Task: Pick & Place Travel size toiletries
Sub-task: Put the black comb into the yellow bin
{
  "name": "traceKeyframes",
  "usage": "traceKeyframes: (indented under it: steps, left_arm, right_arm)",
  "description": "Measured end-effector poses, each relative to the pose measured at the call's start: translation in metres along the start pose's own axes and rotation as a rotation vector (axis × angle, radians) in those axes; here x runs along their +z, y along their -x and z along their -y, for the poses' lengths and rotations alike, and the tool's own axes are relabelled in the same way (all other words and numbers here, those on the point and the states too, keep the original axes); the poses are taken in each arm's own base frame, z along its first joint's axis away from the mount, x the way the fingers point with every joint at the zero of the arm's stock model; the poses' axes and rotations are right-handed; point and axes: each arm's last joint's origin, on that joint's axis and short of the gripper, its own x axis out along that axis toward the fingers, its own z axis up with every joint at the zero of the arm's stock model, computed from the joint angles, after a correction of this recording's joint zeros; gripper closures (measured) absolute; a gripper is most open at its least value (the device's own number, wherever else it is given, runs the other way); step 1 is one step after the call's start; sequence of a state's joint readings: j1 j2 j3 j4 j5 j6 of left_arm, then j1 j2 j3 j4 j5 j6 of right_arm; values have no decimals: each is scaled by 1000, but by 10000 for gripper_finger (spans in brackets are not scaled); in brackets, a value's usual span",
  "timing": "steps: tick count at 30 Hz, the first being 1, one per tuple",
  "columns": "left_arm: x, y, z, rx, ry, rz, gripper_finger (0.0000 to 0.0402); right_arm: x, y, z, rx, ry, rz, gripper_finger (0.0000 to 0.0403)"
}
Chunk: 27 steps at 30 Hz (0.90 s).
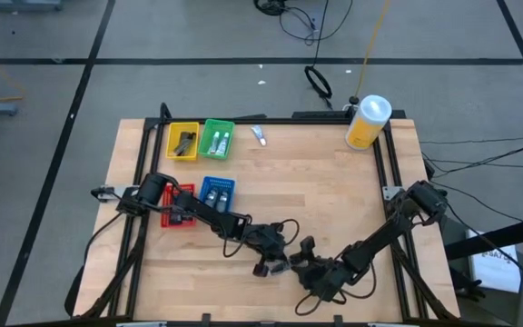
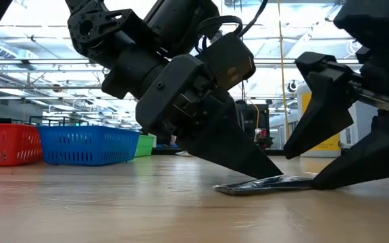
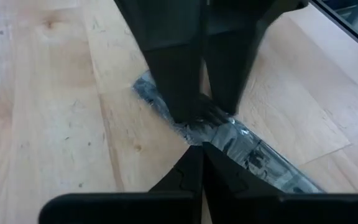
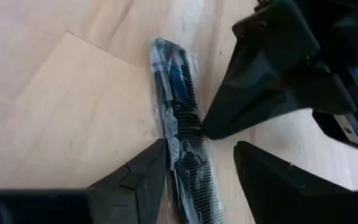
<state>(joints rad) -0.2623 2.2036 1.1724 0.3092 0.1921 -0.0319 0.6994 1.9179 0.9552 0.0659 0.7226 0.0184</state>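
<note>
A wrapped comb lies flat on the table near its front edge, between my two grippers. My left gripper has its fingers pinched together on the comb; my right gripper is spread open, its fingers straddling the comb's other end.

Your left gripper and right gripper crowd each other tip to tip over the wrapped comb. Bare table lies open beyond both.
</note>
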Motion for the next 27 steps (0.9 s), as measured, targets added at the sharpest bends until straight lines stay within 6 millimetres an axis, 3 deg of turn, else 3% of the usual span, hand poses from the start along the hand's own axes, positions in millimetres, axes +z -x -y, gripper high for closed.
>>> traceKeyframes:
  steps: [13, 23, 27]
  left_arm:
    - [0, 0, 0, 0, -1, 3, 397]
    - [5, 0, -1, 5, -11, 63, 399]
    - [6, 0, -1, 6, -9, 72, 389]
  right_arm:
    - [7, 5, 16, -21, -90, 12, 232]
    - [6, -9, 30, 104, -126, -19, 233]
    - [4, -14, 35, 123, -90, -38, 251]
